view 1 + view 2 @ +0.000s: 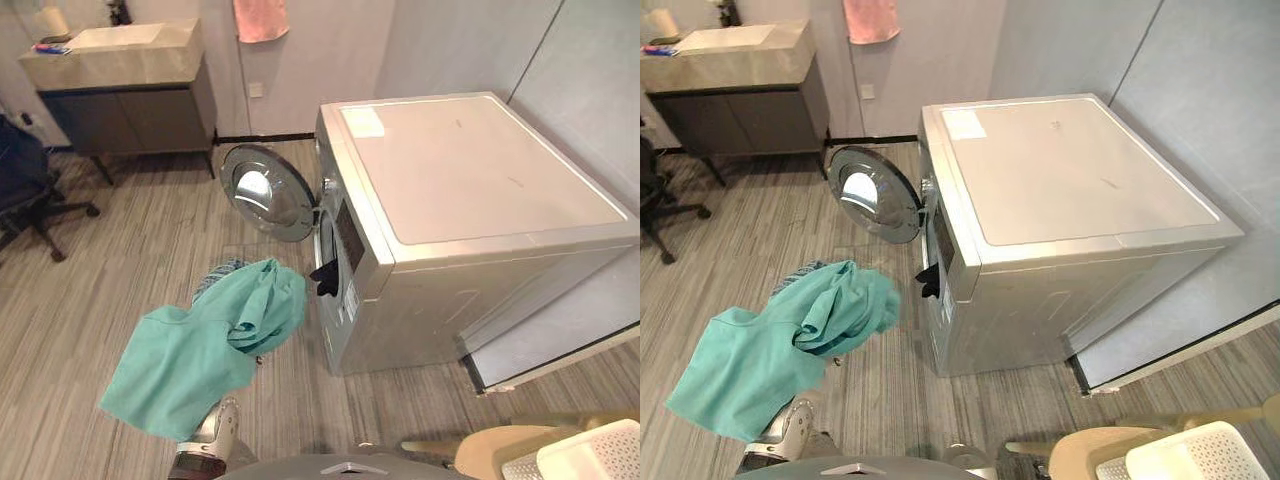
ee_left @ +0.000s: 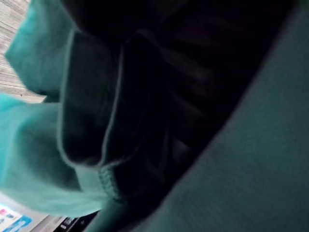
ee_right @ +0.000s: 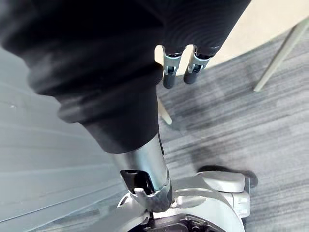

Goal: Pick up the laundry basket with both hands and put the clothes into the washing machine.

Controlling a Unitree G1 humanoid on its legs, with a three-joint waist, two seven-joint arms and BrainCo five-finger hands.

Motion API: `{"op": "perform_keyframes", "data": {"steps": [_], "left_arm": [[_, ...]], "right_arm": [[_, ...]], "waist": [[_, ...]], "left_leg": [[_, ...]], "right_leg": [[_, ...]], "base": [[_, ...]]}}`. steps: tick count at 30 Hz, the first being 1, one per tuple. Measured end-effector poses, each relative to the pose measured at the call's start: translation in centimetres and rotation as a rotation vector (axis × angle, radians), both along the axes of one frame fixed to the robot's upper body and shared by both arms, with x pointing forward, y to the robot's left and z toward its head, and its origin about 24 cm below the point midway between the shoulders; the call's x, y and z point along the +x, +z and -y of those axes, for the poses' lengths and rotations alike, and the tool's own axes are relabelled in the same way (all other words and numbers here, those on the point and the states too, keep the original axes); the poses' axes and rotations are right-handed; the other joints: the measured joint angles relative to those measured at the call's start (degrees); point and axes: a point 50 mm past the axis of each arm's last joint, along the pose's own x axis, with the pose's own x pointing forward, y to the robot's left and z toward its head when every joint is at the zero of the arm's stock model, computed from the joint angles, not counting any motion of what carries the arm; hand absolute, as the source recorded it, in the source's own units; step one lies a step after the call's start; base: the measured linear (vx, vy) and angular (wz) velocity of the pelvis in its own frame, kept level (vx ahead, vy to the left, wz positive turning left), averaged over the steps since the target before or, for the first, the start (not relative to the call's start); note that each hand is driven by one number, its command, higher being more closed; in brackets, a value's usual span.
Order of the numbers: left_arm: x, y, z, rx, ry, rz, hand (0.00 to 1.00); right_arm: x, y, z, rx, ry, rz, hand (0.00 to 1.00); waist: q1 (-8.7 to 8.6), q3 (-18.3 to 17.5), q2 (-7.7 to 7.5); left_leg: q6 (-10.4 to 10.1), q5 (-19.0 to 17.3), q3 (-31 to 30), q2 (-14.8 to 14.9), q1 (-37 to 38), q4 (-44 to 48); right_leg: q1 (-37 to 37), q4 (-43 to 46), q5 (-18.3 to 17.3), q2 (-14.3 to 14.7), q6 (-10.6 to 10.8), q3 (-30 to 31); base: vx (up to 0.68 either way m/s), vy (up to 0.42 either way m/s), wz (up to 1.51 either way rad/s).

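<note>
Left eye view: the teal garment is draping over the left hand, just beside the washing machine with its door open. The white laundry basket is sitting well apart.

Left wrist view: teal folds are hiding that hand, so I cannot tell its grip.

Right wrist view: the right hand is hanging above the floor, seemingly empty. I cannot tell how far open it is.

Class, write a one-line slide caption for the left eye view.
Teal garment hangs before the washing machine, whose door stands open.
</note>
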Motion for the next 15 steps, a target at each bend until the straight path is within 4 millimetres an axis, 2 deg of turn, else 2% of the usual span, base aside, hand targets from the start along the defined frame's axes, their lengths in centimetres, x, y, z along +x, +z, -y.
{"op": "perform_keyframes", "data": {"steps": [1, 2, 3, 4, 5, 6, 7, 8, 9, 10, 11, 12, 13, 14, 15], "left_arm": [[-0.2, -0.8, -0.1, 0.002, 0.0, -0.038, 1.0], [-0.3, -1.5, -0.1, 0.006, -0.003, -0.07, 1.0], [-0.3, -1.8, 0.0, 0.007, -0.005, -0.084, 1.0], [-0.5, -2.3, -0.1, 0.011, -0.004, -0.111, 1.0], [-0.7, -2.8, -0.2, 0.015, 0.008, -0.135, 1.0], [-0.8, -2.9, -0.4, 0.016, 0.016, -0.142, 1.0], [-1.1, -3.1, -0.7, 0.014, 0.036, -0.153, 1.0], [-1.6, -3.4, -1.2, 0.009, 0.066, -0.166, 1.0], [-1.9, -3.9, -2.4, 0.028, 0.099, -0.187, 1.0], [-1.7, -4.3, -3.9, 0.055, 0.138, -0.212, 1.0], [-1.7, -4.5, -4.9, 0.065, 0.169, -0.224, 1.0], [-2.3, -4.9, -5.0, 0.066, 0.172, -0.247, 1.0], [-2.5, -5.3, -4.6, 0.061, 0.161, -0.262, 1.0], [-2.6, -5.6, -4.2, 0.06, 0.145, -0.28, 1.0], [-2.8, -6.0, -4.2, 0.061, 0.145, -0.295, 1.0]], "right_arm": [[-0.1, -0.1, 0.0, -0.005, 0.032, -0.019, 0.0], [0.2, -0.2, 0.0, -0.01, 0.06, -0.026, 0.0], [0.3, -0.2, -0.1, -0.01, 0.078, -0.028, 0.0], [0.0, -0.5, -0.2, -0.01, 0.102, -0.05, 0.0], [-0.2, -0.6, -0.2, -0.014, 0.12, -0.067, 0.0], [-0.4, -0.7, -0.1, -0.018, 0.124, -0.072, 0.0], [-0.7, -0.5, 0.9, -0.044, 0.139, -0.079, 0.0], [-0.8, -0.4, 1.6, -0.063, 0.158, -0.091, 0.0], [-0.6, -0.7, 1.0, -0.046, 0.168, -0.094, 0.0], [-0.7, -1.3, -0.8, 0.003, 0.15, -0.101, 0.0], [-0.9, -1.5, -1.5, 0.015, 0.134, -0.104, 0.0], [-1.1, -1.4, -1.2, 0.007, 0.133, -0.11, 0.0], [-1.6, -1.3, -0.6, -0.003, 0.12, -0.12, 0.0], [-1.8, -1.2, -0.1, -0.012, 0.098, -0.119, 0.0], [-1.7, -1.1, 0.2, -0.02, 0.084, -0.113, 0.0]], "waist": [[0.02, -0.48, -0.86], [-0.03, -0.43, -1.59], [-0.03, -0.23, -2.09], [-0.05, 0.03, -3.15], [0.02, -0.2, -3.46], [-0.04, -0.37, -3.27], [0.02, -1.59, -1.31], [0.17, -2.28, -0.66], [-0.94, -2.59, -1.4], [-2.4, -2.6, -4.03], [-2.72, -2.55, -5.03], [-2.21, -2.7, -4.68], [-1.92, -3.23, -3.72], [-1.71, -3.61, -3.44], [-1.44, -3.67, -3.14]], "left_leg": [[0.36, -1.97, 1.94, -0.43, -1.1, -6.92], [-0.05, -3.63, 1.93, -1.57, -2.36, -15.27], [-0.4, -4.16, 1.03, -2.67, -3.01, -19.59], [-1.13, -4.4, -2.65, -6.01, -3.65, -28.91], [-1.97, -3.53, -8.43, -9.47, -3.92, -39.17], [-2.08, -2.49, -12.17, -11.07, -3.81, -44.28], [-0.52, 6.42, -22.86, -13.83, -1.26, -57.31], [-6.74, 8.22, -28.74, -14.15, 0.35, -58.34], [-13.2, 5.88, -29.75, -14.95, -0.05, -56.6], [-10.93, 3.29, -30.75, -16.37, -2.15, -51.49], [-10.44, -0.27, -35.73, -18.39, -4.41, -44.31], [-11.15, -5.07, -36.13, -18.89, -5.27, -39.12], [-11.58, -9.42, -33.92, -18.64, -5.42, -37.17], [-11.08, -13.21, -29.9, -18.92, -5.47, -34.96], [-10.42, -14.11, -27.86, -18.97, -5.0, -34.46]], "right_leg": [[0.5, -1.43, 0.32, -1.56, 0.63, 2.11], [1.2, -2.46, 0.71, -3.15, 1.41, 4.23], [1.69, -2.88, 0.91, -4.13, 1.89, 5.36], [2.45, -3.45, 1.46, -6.38, 2.85, 7.53], [2.49, -3.08, 2.02, -8.19, 3.87, 9.3], [2.47, -2.76, 2.12, -8.98, 4.87, 9.96], [1.9, -1.55, 1.45, -10.05, 8.44, 12.43], [1.62, -1.04, -0.79, -9.98, 11.84, 14.32], [1.1, -0.08, -2.4, -10.79, 12.51, 15.07], [-0.01, 2.02, -3.47, -10.91, 12.37, 17.54], [-1.07, 3.33, -2.67, -11.05, 11.87, 20.56], [-1.03, 2.51, -1.96, -11.82, 13.01, 23.18], [-1.18, 1.57, -1.59, -12.88, 13.74, 24.12], [-2.77, 2.04, -0.68, -14.88, 14.51, 26.96], [-4.88, 3.76, 0.53, -15.61, 13.64, 28.31]], "base": [[0.32, 0.18, -0.69], [0.33, 0.2, -0.73], [0.42, 0.319, -0.76], [0.44, 0.416, -0.83], [0.44, 0.471, -0.86], [0.39, 0.523, -1.11], [0.4, 0.618, -1.27], [0.39, 0.599, -1.22], [0.28, 0.437, -0.64], [0.21, 0.32, -0.35], [0.2, 0.372, -0.62], [0.19, 0.455, -0.92], [0.16, 0.481, -1.07], [0.12, 0.434, -0.99], [0.07, 0.464, -1.44]]}}
